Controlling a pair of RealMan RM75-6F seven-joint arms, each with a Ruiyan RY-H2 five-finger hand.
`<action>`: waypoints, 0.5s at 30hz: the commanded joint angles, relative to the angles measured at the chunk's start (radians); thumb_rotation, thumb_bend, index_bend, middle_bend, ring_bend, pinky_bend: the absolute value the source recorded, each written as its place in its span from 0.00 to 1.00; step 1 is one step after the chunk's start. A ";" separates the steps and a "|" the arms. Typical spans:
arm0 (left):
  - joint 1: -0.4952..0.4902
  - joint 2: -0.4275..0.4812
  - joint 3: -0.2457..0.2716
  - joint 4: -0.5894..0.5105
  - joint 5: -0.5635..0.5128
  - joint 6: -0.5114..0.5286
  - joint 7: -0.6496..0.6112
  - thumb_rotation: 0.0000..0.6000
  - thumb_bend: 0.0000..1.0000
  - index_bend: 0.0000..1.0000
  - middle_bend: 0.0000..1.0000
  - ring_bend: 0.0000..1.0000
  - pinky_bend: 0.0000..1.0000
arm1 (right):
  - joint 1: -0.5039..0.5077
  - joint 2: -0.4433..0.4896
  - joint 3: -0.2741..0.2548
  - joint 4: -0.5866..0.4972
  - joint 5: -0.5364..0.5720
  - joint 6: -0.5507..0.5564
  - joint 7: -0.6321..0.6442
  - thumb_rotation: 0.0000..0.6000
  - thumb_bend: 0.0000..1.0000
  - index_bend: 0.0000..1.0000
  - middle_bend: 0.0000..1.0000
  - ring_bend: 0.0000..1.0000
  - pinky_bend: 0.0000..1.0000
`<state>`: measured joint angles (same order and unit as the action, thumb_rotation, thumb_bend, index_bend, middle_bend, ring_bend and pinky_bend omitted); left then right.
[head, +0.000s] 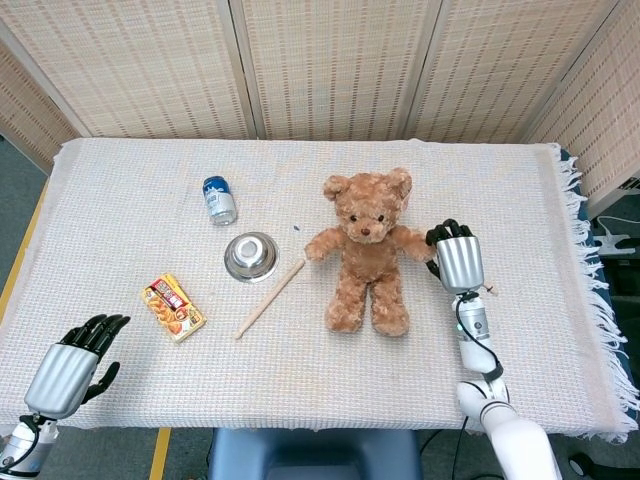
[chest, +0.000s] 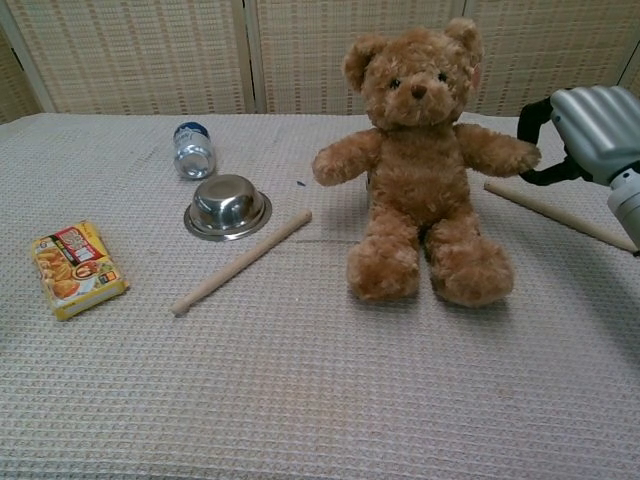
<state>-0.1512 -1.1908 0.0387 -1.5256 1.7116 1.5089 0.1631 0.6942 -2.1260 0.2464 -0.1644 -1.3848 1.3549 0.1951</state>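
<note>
Right hand (head: 456, 258): fingers curled about the paw of the teddy bear (head: 366, 250); paw is gripped.
Teddy bear: seated upright, mid-desk, toward the right edge.
Left hand (head: 72, 367): held open at the desk's (head: 500, 190) front left corner; nothing is held.
Wooden stick (head: 271, 297): laid beside the steel bowl (head: 250, 255).

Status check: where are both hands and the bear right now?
Right hand grips the teddy bear by its arm; bear sits upright. Left hand idle at near table edge, fingers apart, holding nothing. Wooden stick lies under right hand.
</note>
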 joint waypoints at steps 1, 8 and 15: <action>0.000 0.000 0.001 0.000 0.001 -0.001 0.001 1.00 0.39 0.13 0.16 0.15 0.36 | 0.010 0.008 0.007 -0.002 0.007 0.019 -0.002 1.00 0.22 0.60 0.52 0.32 0.48; 0.000 0.000 0.001 -0.002 0.001 -0.002 0.005 1.00 0.39 0.13 0.17 0.15 0.36 | 0.006 0.013 -0.001 -0.012 0.006 0.020 -0.008 1.00 0.22 0.60 0.52 0.32 0.48; 0.000 0.000 0.001 -0.001 0.001 -0.001 0.004 1.00 0.39 0.13 0.17 0.15 0.36 | -0.012 0.001 -0.024 -0.005 -0.004 -0.023 -0.011 1.00 0.22 0.60 0.52 0.32 0.48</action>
<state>-0.1515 -1.1911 0.0395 -1.5266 1.7130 1.5078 0.1673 0.6839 -2.1233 0.2247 -0.1706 -1.3874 1.3352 0.1841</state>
